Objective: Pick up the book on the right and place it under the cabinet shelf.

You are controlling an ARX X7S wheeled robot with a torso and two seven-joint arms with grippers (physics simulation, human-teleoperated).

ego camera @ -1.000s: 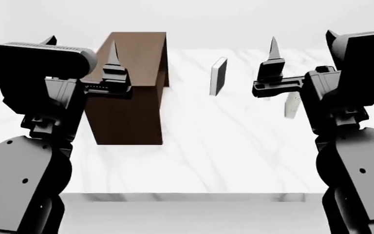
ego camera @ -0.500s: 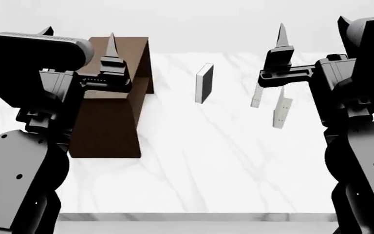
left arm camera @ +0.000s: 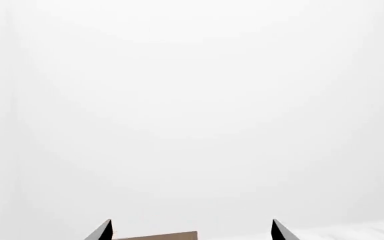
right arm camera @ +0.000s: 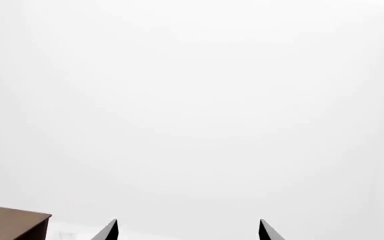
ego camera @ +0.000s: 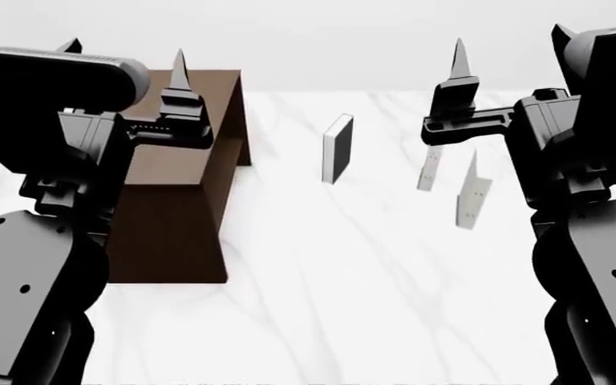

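Two raised arms frame a white marble bench point(ego camera: 319, 273). The brown cabinet point(ego camera: 174, 200) stands at its left. The black-faced book stands upright near the middle, between the hands. Both hands, left point(ego camera: 180, 84) included, are spread open and empty.

Both arms are matte black, bulky rounded shells with small screws, ending in thin pointed tips.

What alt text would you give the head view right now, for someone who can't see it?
Both arms are raised over a white marble table, left end effector above the dark brown cabinet, right end effector above two thin white bookends. A black-faced book stands upright between them. Neither end effector holds anything.
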